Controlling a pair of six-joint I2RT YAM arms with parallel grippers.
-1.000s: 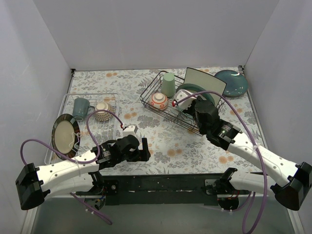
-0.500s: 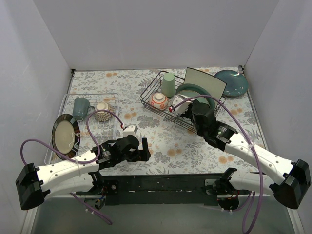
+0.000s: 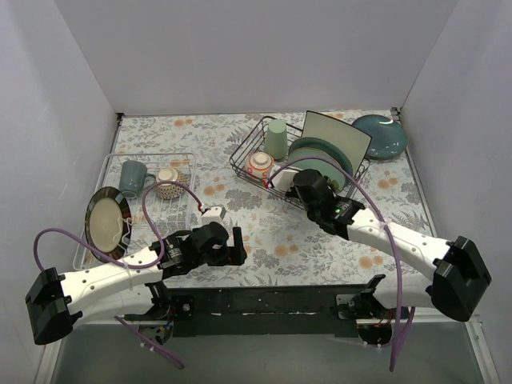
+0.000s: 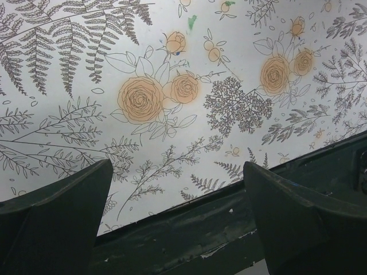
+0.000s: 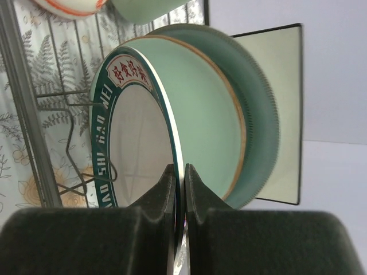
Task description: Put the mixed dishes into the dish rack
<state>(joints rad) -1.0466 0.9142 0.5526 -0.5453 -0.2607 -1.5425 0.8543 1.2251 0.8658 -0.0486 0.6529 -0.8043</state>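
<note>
Cloth [image 4: 172, 97]: white, grey ferns, orange roses.
Dish rack [image 3: 242, 150]: black wire.
Cup [image 3: 277, 138]: pale green.
Small bowl [image 3: 260, 166]: white, red-orange bands.
Front round plate [image 5: 137, 143]: dark green rim, white lettering, red characters at 11 o'clock.
Rear round plates [image 5: 212, 103]: one light green, brown edge line; one darker green.
Square plate [image 5: 281, 86]: cream, black edge.
</note>
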